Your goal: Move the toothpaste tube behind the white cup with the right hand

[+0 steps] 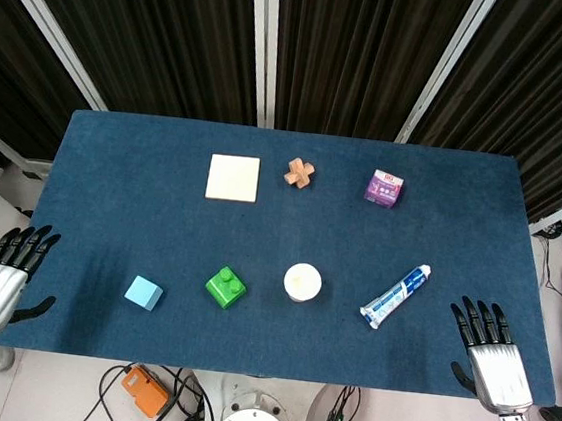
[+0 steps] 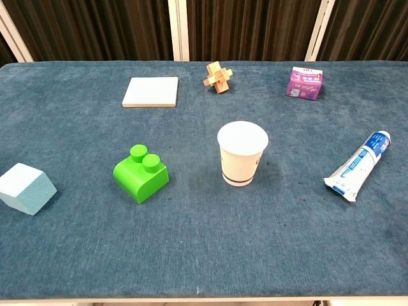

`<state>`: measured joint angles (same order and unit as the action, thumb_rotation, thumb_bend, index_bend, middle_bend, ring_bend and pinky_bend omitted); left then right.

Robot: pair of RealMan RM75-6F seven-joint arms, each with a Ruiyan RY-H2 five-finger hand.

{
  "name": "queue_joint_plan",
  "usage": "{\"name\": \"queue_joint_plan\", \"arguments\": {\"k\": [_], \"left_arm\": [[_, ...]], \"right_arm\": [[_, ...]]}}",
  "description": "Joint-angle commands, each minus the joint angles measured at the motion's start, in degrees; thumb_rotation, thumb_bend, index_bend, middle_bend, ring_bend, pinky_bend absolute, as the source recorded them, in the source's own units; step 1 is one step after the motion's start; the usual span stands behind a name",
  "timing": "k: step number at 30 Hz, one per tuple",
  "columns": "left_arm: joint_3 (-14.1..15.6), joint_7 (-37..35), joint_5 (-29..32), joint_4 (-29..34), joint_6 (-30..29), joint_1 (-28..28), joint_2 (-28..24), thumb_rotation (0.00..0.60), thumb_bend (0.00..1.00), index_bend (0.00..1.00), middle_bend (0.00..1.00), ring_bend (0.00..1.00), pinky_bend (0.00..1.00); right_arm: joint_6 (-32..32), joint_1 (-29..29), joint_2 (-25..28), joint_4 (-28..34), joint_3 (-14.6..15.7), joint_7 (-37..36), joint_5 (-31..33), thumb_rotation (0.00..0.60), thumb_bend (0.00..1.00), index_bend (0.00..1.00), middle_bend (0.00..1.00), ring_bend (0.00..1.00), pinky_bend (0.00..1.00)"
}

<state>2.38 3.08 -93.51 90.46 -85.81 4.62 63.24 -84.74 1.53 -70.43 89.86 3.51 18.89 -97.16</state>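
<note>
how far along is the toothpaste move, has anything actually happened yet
Nothing looks done yet. The toothpaste tube lies flat to the right of the white cup, not behind it. Nothing is in hand: the right robot hand sits open at the table's near right edge, apart from the tube, and the left robot hand is open at the left edge. Left: reach, grasp, carry the tube behind the cup.
</note>
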Motion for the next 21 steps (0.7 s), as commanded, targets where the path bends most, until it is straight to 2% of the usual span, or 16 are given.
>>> {"name": "queue_joint_plan", "arguments": {"k": [1,9,14,17,21], "left_arm": [[-0.2,0.0,0.2,0.1,0.2,0.1,0.0,0.6,0.16,0.0,0.0,0.0,0.01],[0.0,-0.2,0.0,0.2,-0.2,-0.1,-0.2,0.6,0.16,0.0,0.0,0.0,0.01],[-0.4,-0.7,0.8,0.3,0.2,0.1,-0.4,0.6,0.16,0.0,0.0,0.0,0.01],[-0.4,-0.6,0.7,0.4,0.0,0.1,-0.4,0.6,0.16,0.0,0.0,0.0,0.01],[-0.8,-0.8,1.4,0.4,0.2,0.1,-0.5,0.6,0.16,0.0,0.0,0.0,0.01]], "right_arm": [[0.4,0.2,0.0,0.0,-0.2,0.0,0.4,0.6,0.4,0.0,0.0,0.0,0.0],[4.3,3.5,-0.7,-0.5,-2.1,-1.0,1.7,0.6,0.4,0.0,0.0,0.0,0.0],[15.8,11.9,-1.5,-0.2,-6.1,0.2,5.2,0.6,0.4,0.0,0.0,0.0,0.0],[22.9,17.2,-3.1,-1.1,-8.7,3.3,7.9,0.6,0.4,0.07,0.02,0.0,0.01],[28.5,21.9,-6.2,-3.9,-10.5,6.4,10.9,0.6,0.4,0.22,0.12,0.02,0.07]]}}
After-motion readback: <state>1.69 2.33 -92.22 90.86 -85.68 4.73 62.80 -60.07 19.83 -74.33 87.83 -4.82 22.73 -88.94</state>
